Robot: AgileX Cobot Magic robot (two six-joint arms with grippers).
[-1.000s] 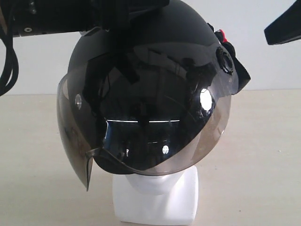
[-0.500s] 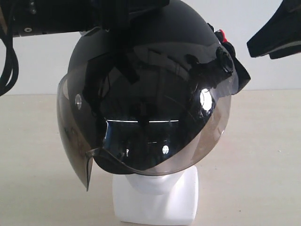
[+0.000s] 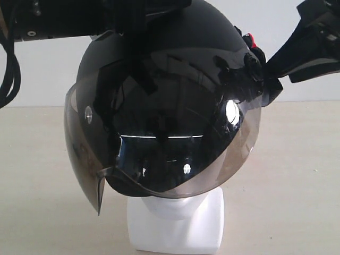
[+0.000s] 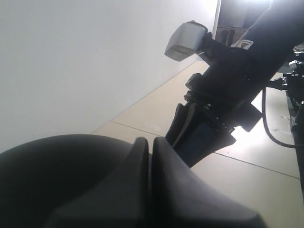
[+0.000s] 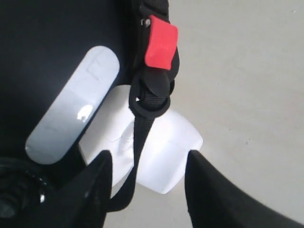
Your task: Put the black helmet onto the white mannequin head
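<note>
Moved in from 2 o'clock, my right gripper (image 3: 272, 74) stands about half open astride the chin strap (image 5: 142, 123), with the helmet (image 3: 175, 58) at its 9 o'clock, seated on the mannequin head (image 3: 175, 226).

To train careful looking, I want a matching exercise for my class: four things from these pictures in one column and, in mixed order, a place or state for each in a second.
Column one:
1. black helmet
2. white mannequin head
3. red buckle tab
4. right gripper

Column two:
A. open, one finger on either side of the black strap
B. sits over the top of the head
C. only its lower part shows beneath the tinted visor
D. fixed on the black strap

Pairs: 1-B, 2-C, 3-D, 4-A
</note>
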